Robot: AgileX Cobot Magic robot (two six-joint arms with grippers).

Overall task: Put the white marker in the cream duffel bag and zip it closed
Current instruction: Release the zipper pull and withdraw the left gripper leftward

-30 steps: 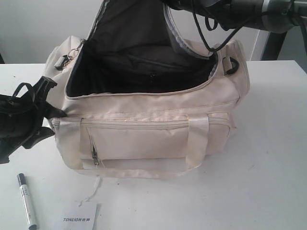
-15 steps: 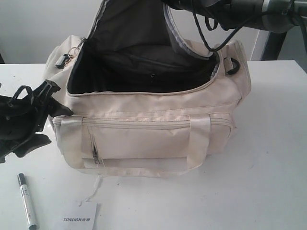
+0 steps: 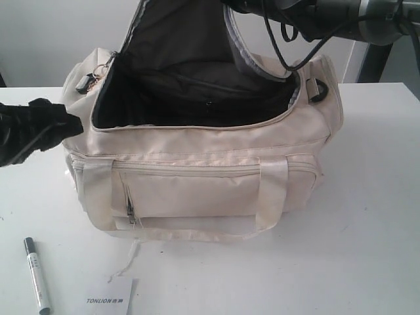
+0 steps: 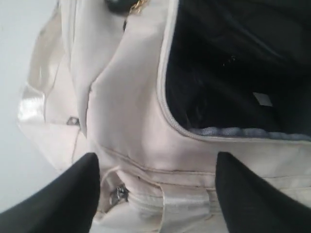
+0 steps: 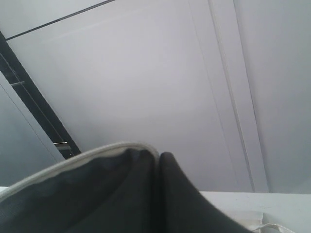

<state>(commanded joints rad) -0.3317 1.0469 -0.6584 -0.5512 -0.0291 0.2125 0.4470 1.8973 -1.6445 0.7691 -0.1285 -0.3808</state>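
Note:
The cream duffel bag [image 3: 197, 187] stands on the white table with its top wide open, showing the dark lining. My right gripper [image 5: 158, 156] is shut on the lifted top flap [image 3: 184, 33] and holds it up at the top edge of the exterior view. My left gripper [image 3: 62, 123] hovers at the bag's left end, level with the rim. It is open, its black fingers [image 4: 73, 194] wide apart with the bag's side [image 4: 126, 97] beyond them. The white marker [image 3: 37, 283] lies on the table at the front left, away from both grippers.
A white "TONLION" card [image 3: 108, 298] lies beside the marker at the front edge. A gold chain pull [image 3: 98, 72] hangs at the bag's left end. The front pocket's zip pull [image 3: 130, 213] hangs down. The right arm and its cables [image 3: 315, 16] cross above the bag.
My left gripper has turned beside the bag's left end. The bag's left end has shifted slightly. The right gripper still holds the flap.

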